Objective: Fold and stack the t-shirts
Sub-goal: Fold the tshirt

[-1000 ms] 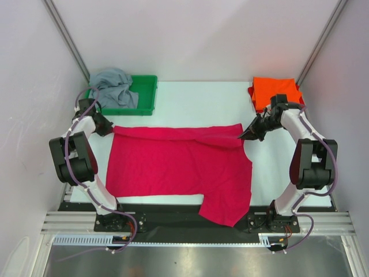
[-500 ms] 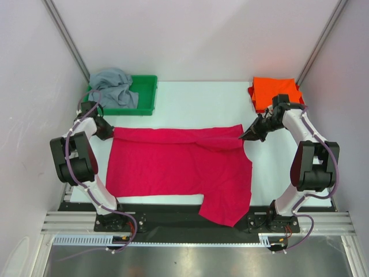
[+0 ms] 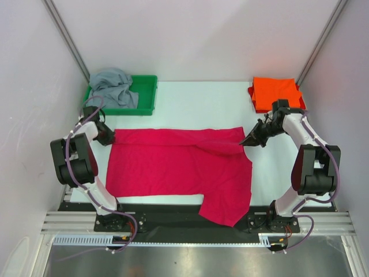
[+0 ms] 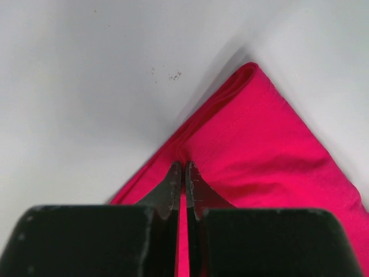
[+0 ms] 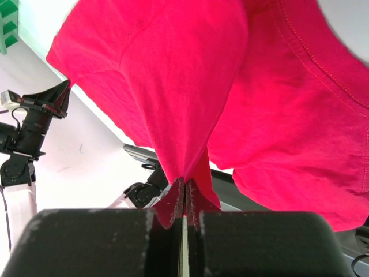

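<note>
- The left gripper (image 4: 184,173) was pinched shut on the far left corner of the pink t-shirt (image 3: 179,167).
- The right gripper (image 5: 184,193) pinched its far right corner.
- The shirt lay spread on the table (image 3: 196,104) between them.
- The orange t-shirt (image 3: 275,92) sat just beyond the right gripper.
- The grey t-shirt (image 3: 112,86), maybe crumpled, lay in the green tray (image 3: 147,95) beyond the left gripper.

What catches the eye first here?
A big crimson-pink t-shirt spreads across the middle of the white table, pinched at its two far corners by the left gripper and right gripper. Behind it, a folded orange t-shirt sits far right, and a crumpled grey t-shirt lies in a green tray far left.
</note>
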You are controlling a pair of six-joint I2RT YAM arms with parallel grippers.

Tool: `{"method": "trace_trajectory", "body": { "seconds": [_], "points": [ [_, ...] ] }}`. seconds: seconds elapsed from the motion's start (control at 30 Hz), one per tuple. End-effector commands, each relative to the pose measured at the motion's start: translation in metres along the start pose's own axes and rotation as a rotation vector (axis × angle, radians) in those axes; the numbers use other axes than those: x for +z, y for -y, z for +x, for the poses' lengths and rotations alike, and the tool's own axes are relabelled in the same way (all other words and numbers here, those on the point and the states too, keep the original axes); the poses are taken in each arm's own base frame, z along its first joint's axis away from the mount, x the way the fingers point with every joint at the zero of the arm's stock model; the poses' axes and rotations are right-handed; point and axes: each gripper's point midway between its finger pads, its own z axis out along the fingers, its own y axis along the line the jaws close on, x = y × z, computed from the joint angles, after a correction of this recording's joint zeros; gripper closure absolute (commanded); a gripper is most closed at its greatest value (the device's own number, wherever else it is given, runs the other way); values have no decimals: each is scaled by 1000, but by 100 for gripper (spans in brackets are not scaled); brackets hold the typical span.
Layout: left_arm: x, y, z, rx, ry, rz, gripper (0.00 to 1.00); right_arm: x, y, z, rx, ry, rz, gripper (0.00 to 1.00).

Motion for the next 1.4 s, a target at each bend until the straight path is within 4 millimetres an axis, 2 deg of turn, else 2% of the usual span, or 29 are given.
{"method": "trace_trajectory", "body": {
  "seconds": [0.0,0.17,0.3,0.47,0.67,0.7,0.77,0.8,0.87,0.9,0.93,0.97,1.0,1.03,1.1,1.13,1.17,1.2,1.27,1.3,1.33,1.37],
  "points": [
    [-20,3,-15,17,87,1,100,-14,-9,5,-44,30,-18,100],
    [-26,2,-19,16,105,-3,100,-17,-5,5,-45,38,-3,100],
    [-21,0,-12,14,87,1,100,-15,2,0,-44,50,16,100],
    [-9,-6,0,12,59,-10,100,-3,8,-7,-36,51,11,100],
    [0,-15,13,8,21,-35,98,14,28,-10,-29,18,53,100],
    [0,-16,14,8,22,-45,92,16,29,-9,-28,12,51,100],
    [-1,-18,10,5,34,-56,87,19,32,-8,-40,10,53,98],
    [-2,-18,8,5,36,-63,76,20,33,-7,-45,10,56,98],
    [-5,-25,6,1,38,-107,69,24,39,-10,-54,13,81,95],
    [-11,-24,-2,-7,71,-116,58,25,39,-12,-77,19,90,88],
    [-16,-25,-5,-13,87,-121,56,26,45,-17,-87,37,128,85],
    [-30,-25,-16,-27,144,-125,55,25,49,-21,-126,50,159,84],
    [-37,-25,-20,-30,170,-125,55,22,45,-29,-176,80,194,78],
    [-47,-21,-27,-35,206,-111,54,16,60,-38,-199,121,313,73],
    [-71,-3,-40,-20,284,-31,55,7,63,-46,-301,162,433,56],
    [-77,5,-40,-7,293,-3,57,-4,55,-52,-373,216,524,50],
    [-82,21,-37,20,292,39,58,-11,50,-51,-412,241,560,46],
    [-85,34,-34,38,293,79,59,-16,42,-51,-448,265,585,36],
    [-83,54,-22,52,271,135,62,-13,18,-38,-563,279,583,33],
    [-79,70,-10,76,254,184,65,-5,9,-28,-598,257,548,33],
    [-71,75,-1,69,226,199,67,12,-9,-11,-655,211,462,33],
    [-67,79,5,67,204,213,69,24,-14,-1,-687,177,430,33]
  ]
}}
